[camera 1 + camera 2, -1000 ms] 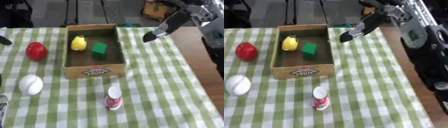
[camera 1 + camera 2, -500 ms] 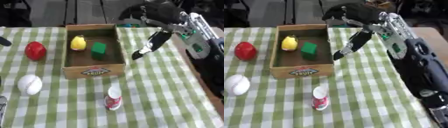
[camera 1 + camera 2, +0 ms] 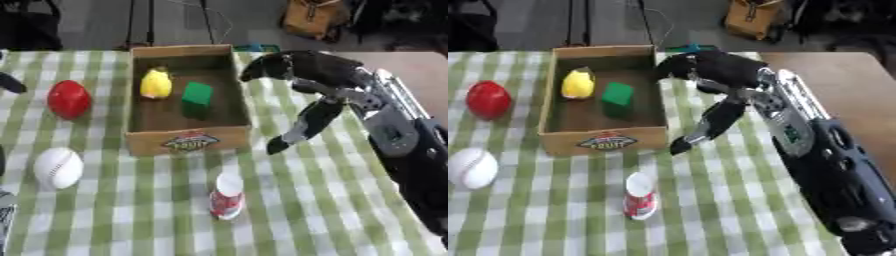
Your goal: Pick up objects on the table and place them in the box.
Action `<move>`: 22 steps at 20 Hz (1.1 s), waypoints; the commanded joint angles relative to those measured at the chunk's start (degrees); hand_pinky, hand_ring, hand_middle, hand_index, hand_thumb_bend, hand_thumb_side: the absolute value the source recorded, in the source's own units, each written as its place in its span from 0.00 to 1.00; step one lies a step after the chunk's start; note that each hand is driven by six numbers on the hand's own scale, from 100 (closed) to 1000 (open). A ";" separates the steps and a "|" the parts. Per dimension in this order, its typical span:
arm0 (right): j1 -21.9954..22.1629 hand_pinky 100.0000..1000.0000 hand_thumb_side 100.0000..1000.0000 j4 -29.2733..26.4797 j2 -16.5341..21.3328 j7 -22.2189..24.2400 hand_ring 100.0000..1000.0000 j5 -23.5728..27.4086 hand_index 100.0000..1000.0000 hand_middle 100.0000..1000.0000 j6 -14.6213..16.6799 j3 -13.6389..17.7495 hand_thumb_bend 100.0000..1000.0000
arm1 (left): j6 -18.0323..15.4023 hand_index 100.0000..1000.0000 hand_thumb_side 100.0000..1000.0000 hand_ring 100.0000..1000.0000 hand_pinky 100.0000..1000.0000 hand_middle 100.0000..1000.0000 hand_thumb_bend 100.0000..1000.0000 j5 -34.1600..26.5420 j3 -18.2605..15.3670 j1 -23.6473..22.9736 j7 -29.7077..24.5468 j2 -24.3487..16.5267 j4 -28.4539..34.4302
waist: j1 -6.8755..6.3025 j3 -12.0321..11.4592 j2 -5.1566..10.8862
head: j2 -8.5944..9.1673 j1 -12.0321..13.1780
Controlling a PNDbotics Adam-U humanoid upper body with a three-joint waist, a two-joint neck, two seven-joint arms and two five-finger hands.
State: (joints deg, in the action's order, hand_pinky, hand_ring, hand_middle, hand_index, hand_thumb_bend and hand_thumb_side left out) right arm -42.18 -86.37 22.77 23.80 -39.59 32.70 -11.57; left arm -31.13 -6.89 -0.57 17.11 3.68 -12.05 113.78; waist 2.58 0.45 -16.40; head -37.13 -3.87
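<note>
Your right hand (image 3: 306,75) hangs wide and empty just right of the box (image 3: 187,141), fingers spread, apparently to take the bottle (image 3: 227,196) in front of the box.

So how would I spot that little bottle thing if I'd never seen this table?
Find the open cardboard box on the green-and-white checked tablecloth. Straight in front of its labelled near wall, apart from it, stands a small white bottle with a red wrapper. Its neighbours, a white ball and a red round object, are both rounded.
</note>
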 commanded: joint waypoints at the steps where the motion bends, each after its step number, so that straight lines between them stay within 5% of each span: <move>1: 1.13 0.74 0.87 -4.83 0.20 2.03 0.80 3.76 0.88 0.78 -1.96 1.68 0.84 | 0.08 0.75 1.00 0.62 0.38 0.74 0.09 0.21 -0.05 0.79 -0.13 -1.30 0.82 | -0.06 0.29 0.80 | 0.60 0.19; 10: 8.31 0.69 0.96 -12.01 -2.05 0.15 0.72 8.10 0.82 0.72 -8.35 3.37 0.75 | 0.36 0.75 1.00 0.61 0.38 0.74 0.09 0.20 -0.07 1.00 -0.08 -1.34 0.82 | 0.28 0.57 1.00 | 0.72 0.46; 22: 16.02 0.67 0.94 -15.22 -5.83 0.61 0.69 9.01 0.80 0.70 -12.95 3.22 0.67 | 0.47 0.75 1.00 0.62 0.39 0.74 0.09 0.07 -0.21 1.48 0.25 -1.14 0.82 | 0.27 0.50 0.88 | 1.29 0.61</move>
State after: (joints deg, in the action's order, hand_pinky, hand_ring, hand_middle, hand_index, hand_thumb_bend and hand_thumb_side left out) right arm -25.71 -100.04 16.87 24.43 -30.66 20.17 -8.52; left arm -30.70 -6.78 -0.57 17.88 3.84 -12.06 113.78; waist 2.96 0.99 -16.39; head -36.43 -3.24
